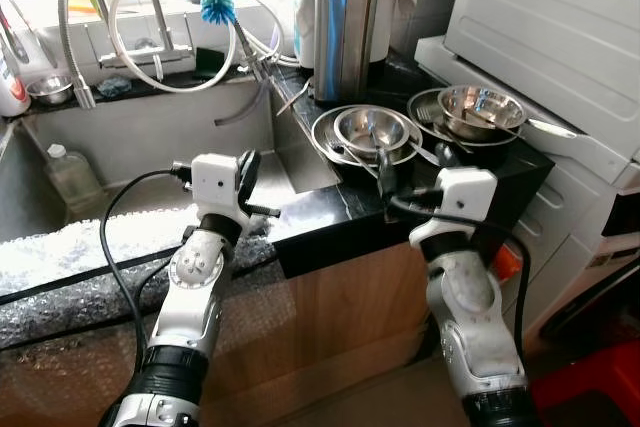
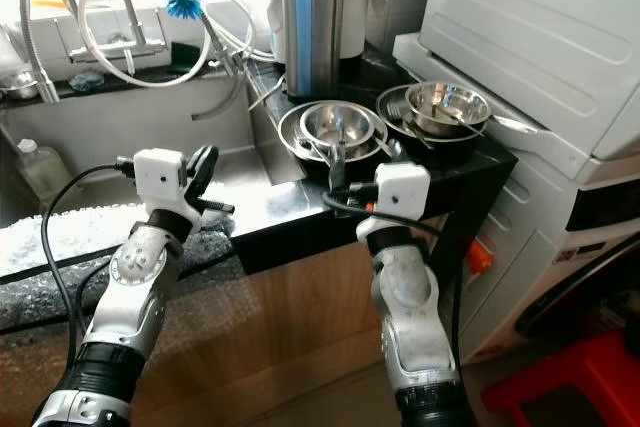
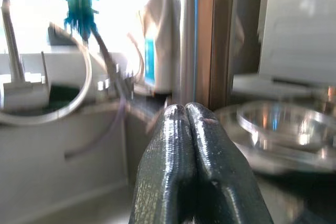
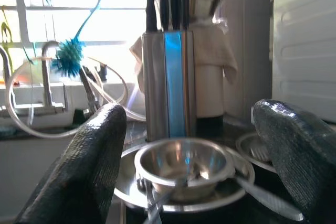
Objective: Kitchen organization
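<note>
Black countertop (image 1: 520,172) beside the sink (image 1: 140,137) carries a knife block (image 1: 345,32) and two stacks of steel bowls: the nearer stack (image 1: 368,134) just in front of the block, the second stack (image 1: 478,112) to its right. Right gripper (image 4: 197,145) sits at the counter's front edge, fingers (image 4: 92,166) spread wide and empty, the nearer stack framed between them, not touching. Left gripper (image 3: 188,109) hovers over the sink edge, fingers pressed together, holding nothing.
</note>
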Controlling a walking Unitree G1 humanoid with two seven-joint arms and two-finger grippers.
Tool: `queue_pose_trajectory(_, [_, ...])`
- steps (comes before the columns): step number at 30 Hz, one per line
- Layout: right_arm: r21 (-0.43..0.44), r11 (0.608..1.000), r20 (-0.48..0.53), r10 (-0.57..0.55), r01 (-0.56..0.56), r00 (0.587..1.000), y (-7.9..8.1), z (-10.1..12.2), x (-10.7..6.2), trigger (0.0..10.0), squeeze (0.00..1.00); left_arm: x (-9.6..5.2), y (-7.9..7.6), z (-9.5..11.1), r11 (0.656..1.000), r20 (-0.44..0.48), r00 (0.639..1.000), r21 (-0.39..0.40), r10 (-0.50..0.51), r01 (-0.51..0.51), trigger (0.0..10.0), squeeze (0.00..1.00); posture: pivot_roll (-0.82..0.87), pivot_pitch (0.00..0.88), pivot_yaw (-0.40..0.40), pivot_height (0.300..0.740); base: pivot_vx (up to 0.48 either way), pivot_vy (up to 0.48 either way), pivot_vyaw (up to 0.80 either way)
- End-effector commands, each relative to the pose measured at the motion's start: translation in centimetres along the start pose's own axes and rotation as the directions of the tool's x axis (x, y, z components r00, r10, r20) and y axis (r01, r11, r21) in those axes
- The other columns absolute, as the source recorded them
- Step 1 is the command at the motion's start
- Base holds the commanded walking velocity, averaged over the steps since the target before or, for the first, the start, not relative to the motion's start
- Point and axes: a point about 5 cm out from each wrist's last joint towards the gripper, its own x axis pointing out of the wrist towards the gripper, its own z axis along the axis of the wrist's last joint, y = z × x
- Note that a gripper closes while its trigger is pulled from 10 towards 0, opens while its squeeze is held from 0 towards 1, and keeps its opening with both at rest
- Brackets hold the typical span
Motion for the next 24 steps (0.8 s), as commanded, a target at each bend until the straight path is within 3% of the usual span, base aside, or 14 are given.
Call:
queue_pose_trajectory(1, [0.009, 1.0, 0.016, 0.005, -0.005, 1.0, 0.1, 0.5, 0.2, 10.0, 0.0, 1.0, 0.0, 1.7, 1.0, 0.059, 0.998, 0.004, 0.002, -0.002, 10.0, 0.0, -0.12, 0.0, 0.005, 0.74, 0.0, 0.0, 0.0])
queue_pose_trajectory(6, [0.004, 1.0, -0.009, 0.014, -0.014, 1.0, 0.5, -0.2, -0.1, 10.0, 0.0, 1.2, 0.5, 1.9, 0.999, 0.066, 0.998, 0.022, 0.026, -0.027, 10.0, 0.0, -0.12, 0.0, 0.006, 0.74, 0.0, 0.0, 0.0])
queue_pose_trajectory(10, [0.002, 0.996, -0.054, 0.089, -0.089, 0.995, 1.4, -0.9, -0.5, 10.0, 0.0, 0.5, 1.7, 0.9, 0.996, 0.009, 0.997, 0.057, 0.071, -0.071, 10.0, 0.0, -0.12, 0.0, 0.005, 0.74, 0.0, 0.0, 0.0])
queue_pose_trajectory(16, [-0.033, 0.991, -0.102, 0.124, -0.128, 0.987, 1.6, -1.9, -0.7, 10.0, 0.0, 0.2, 1.9, 0.5, 0.995, -0.004, 0.997, 0.064, 0.075, -0.074, 10.0, 0.0, -0.11, 0.0, 0.0, 0.74, 0.0, 0.0, 0.0])
queue_pose_trajectory(24, [-0.07, 0.995, -0.154, 0.058, -0.07, 0.986, 0.7, -2.6, -0.7, 10.0, 0.0, 0.2, 1.5, 0.4, 0.996, -0.014, 0.998, 0.054, 0.069, -0.068, 10.0, 0.0, -0.11, 0.0, -0.002, 0.74, 0.0, 0.0, 0.0])
